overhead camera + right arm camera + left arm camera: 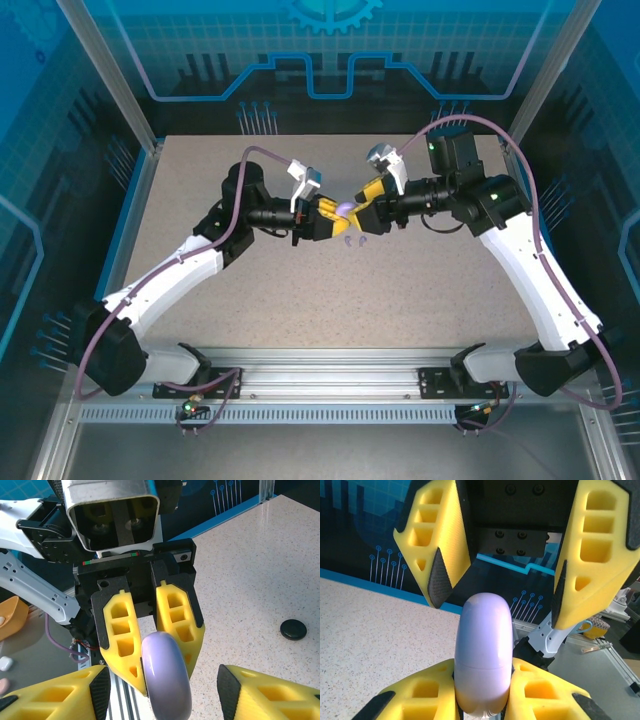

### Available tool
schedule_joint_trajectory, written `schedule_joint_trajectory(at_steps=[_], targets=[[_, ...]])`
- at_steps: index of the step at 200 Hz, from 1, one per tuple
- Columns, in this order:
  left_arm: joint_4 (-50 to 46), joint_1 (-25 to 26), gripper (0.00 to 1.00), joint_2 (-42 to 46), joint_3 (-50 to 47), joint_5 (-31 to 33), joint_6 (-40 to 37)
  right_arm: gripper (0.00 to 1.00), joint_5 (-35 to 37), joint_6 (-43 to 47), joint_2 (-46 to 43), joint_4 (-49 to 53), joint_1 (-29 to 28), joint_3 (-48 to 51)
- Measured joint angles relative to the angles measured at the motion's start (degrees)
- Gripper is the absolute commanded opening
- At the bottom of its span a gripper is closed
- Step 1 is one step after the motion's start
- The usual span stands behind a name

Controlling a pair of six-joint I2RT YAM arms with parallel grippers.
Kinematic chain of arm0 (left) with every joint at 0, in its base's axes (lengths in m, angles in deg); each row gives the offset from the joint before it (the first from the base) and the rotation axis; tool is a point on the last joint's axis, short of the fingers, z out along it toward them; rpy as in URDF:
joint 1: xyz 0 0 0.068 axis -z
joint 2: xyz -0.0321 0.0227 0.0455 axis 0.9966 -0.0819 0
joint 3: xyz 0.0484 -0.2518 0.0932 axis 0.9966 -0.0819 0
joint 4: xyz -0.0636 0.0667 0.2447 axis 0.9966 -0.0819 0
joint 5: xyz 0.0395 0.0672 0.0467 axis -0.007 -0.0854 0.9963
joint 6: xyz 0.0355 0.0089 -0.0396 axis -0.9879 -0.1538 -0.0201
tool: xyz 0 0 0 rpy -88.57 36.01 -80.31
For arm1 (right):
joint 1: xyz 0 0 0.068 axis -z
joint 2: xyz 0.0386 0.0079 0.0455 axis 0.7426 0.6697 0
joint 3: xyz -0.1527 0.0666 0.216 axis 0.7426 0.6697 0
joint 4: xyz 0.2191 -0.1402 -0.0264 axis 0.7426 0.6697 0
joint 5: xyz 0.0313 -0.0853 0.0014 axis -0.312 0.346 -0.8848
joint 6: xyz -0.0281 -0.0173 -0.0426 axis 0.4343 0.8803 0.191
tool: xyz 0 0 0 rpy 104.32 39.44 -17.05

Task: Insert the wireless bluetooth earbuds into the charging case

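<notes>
Two grippers meet above the middle of the table (250,300), the left gripper (326,214) reaching in from 9 o'clock and the right gripper (364,200) from 3 o'clock. The left one is clamped on the lilac charging case (484,645), holding it off the table by its lower part with the rounded top free; a faint seam (482,668) runs across the shell just above the gripping fingers. The case looks closed. The right gripper's jaws stand apart on either side of that free top, their dark pads (439,577) clear of it at 9 and 3 o'clock, so it holds nothing. Directly at 6 o'clock from the case in the top view, two tiny pale bits that are probably earbuds (350,241) lie on the table, too small to be sure. A black round thing (293,629) rests on the table well off to 3 o'clock in the right wrist view. The step seems to be opening the lid. To do it well, the right pads should close only on the part beyond the seam, squarely and not too near the tip, since the glossy curve could squirt out. The left grip should not slacken while the lid is swung about its hinge.
</notes>
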Motion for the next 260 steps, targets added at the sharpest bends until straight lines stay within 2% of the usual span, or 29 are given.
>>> schedule_joint_trajectory(at_steps=[100,197,260], targets=[[-0.6,0.1,0.01,0.0,0.0,-0.1,-1.0,0.61,0.9,0.0,0.3,0.1,0.0,0.0],[-1.7,0.2,0.0,0.0,0.0,-0.3,-2.1,0.61,4.9,-0.5,0.9,0.4,0.2,0.0],[-3.4,0.4,0.0,0.0,0.0,-0.5,-3.6,0.61,8.0,-3.2,0.7,-1.4,2.4,0.0]])
